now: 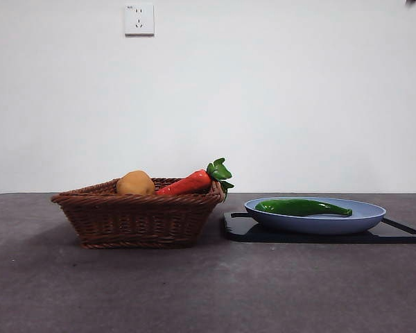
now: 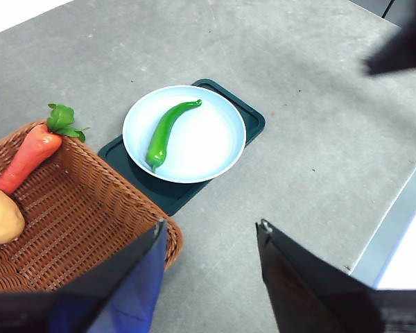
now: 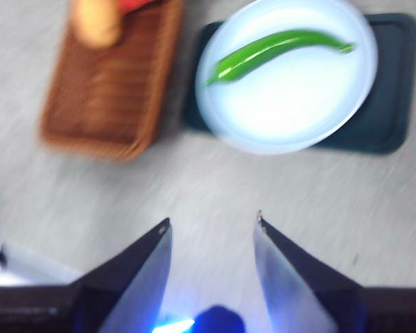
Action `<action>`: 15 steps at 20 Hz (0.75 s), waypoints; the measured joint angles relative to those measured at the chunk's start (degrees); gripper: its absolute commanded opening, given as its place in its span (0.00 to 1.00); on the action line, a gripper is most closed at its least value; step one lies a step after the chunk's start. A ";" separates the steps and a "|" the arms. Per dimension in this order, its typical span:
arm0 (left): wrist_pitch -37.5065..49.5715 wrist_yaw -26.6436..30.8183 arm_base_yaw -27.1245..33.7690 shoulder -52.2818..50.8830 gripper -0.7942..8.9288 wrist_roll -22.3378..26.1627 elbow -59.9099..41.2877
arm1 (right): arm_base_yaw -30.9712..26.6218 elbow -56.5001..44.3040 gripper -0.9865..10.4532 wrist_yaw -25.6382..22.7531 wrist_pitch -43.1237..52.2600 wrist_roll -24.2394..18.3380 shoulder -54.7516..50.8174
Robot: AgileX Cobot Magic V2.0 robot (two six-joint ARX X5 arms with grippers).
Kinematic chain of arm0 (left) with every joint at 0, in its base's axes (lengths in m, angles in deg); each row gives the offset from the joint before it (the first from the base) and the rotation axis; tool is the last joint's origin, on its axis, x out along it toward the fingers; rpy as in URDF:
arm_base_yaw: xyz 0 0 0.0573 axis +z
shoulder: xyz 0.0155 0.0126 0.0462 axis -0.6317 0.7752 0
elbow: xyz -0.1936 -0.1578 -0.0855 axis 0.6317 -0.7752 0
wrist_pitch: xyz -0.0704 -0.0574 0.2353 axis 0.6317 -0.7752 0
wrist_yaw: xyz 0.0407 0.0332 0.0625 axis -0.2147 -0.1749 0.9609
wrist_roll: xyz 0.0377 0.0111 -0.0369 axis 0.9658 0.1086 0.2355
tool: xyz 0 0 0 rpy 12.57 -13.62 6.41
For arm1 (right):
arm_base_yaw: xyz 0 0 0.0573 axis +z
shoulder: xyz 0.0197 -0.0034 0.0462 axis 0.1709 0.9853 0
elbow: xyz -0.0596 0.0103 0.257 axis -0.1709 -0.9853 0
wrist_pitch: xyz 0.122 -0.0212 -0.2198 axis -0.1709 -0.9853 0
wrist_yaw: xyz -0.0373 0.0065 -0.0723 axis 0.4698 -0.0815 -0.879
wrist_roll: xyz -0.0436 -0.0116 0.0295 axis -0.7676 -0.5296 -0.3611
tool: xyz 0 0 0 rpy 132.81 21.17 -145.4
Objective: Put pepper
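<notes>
Starting at the left, you've got the wicker basket [image 1: 139, 218] with a potato [image 1: 135, 183] and the red vegetable [image 1: 187, 183] propped on its rim. Just right of it, the pepper [image 1: 301, 207] lies flat in the blue plate [image 1: 319, 223], which sits on a dark tray [image 1: 319, 237]. Your left gripper [image 2: 208, 239] hangs high with jaws partly open, holding nothing; your right gripper [image 3: 211, 232] is likewise parted and empty, though that view is blurred, so I'd guess it's on the move. The risk: the pepper is glossy and slim, so a pinch off its middle may squirt it sideways or skid the plate on its tray.
</notes>
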 measured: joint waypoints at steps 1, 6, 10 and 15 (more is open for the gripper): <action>0.00 -0.09 0.00 0.00 0.31 0.00 0.00 | 1.31 0.00 0.25 -0.02 -2.19 -0.09 -2.56; -1.01 -0.22 0.00 0.00 0.09 0.02 0.00 | 5.77 0.00 0.09 -0.02 -10.91 -2.54 -10.12; -1.25 -0.22 0.00 0.00 0.09 0.02 0.00 | 6.03 0.00 0.10 -0.02 -11.37 -4.00 -10.78; 0.63 -0.22 0.00 0.00 0.09 0.02 0.00 | 6.01 0.00 0.10 -0.24 -10.08 -2.86 -10.58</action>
